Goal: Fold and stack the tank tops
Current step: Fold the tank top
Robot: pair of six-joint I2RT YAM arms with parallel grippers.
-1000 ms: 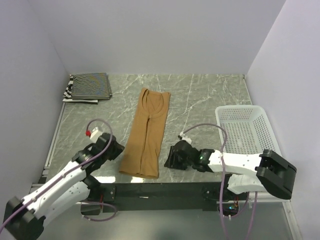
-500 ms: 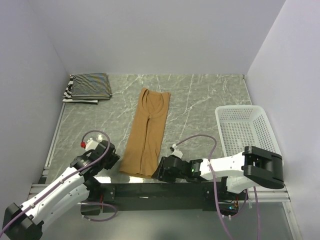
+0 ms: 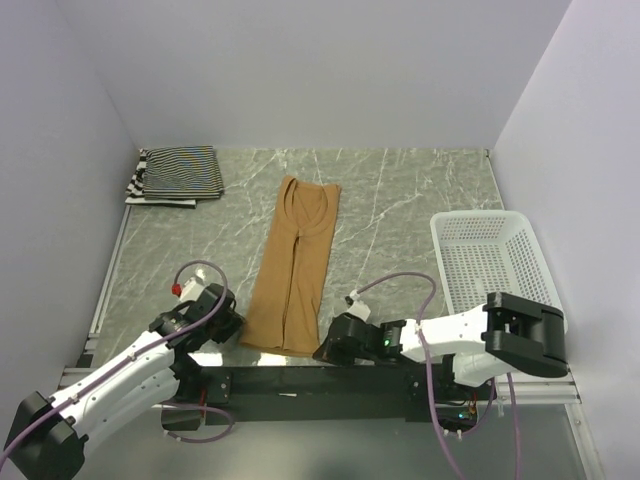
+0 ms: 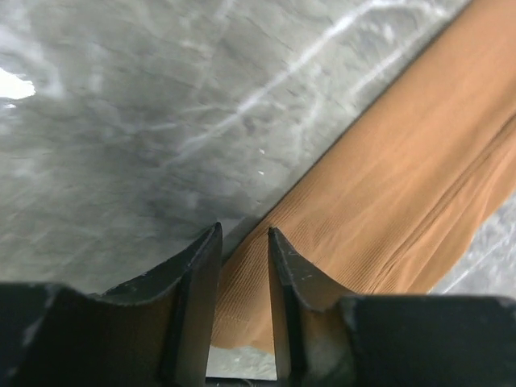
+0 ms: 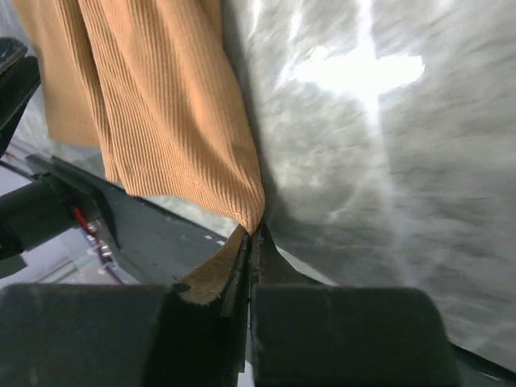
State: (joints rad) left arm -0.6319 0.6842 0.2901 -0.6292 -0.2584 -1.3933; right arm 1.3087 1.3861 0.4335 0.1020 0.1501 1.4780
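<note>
The grey marble worktop [image 3: 400, 200] carries everything. The plain tan-brown tank top [image 3: 298, 265] lies flat near its middle as a long narrow strip, neckline towards the far wall and hem at the near edge. A white lattice basket [image 3: 476, 215] stands well apart on the right. In the far left corner sits a folded pile of striped tank tops [image 3: 178, 172], thin stripes uppermost. The left gripper [image 4: 244, 234] is low at the hem's left corner, its jaws slightly parted with the ribbed fabric edge showing in the gap. The right gripper [image 5: 251, 230] is at the hem's right corner — jaws closed tight, pinching the tip of the tan cloth.
</note>
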